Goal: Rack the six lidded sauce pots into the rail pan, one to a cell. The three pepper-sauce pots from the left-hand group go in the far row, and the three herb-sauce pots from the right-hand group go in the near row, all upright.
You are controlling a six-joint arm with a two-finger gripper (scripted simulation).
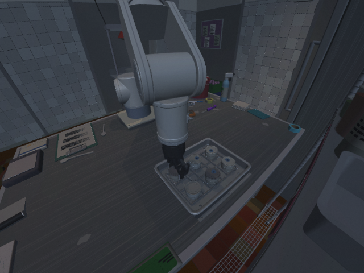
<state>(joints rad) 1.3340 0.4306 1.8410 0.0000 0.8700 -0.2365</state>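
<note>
A lidded sauce pot [174,173] sits low in a cell at the left end of the rail pan [202,175], partly hidden by the fingers. Five more lidded pots stand upright in the other cells. Four of them carry blue marks on their lids [195,160]. One plain-lidded pot [193,189] stands in the cell nearest the counter's front edge. My gripper [178,171] reaches straight down into the pan and is closed around the pot in the left cell.
The rail pan lies near the counter's front edge. A clipboard [76,141] and spoons lie to the left. Small tools, a spray bottle [225,87] and a tape roll [294,128] sit along the far and right sides. The arm's base [135,113] stands behind.
</note>
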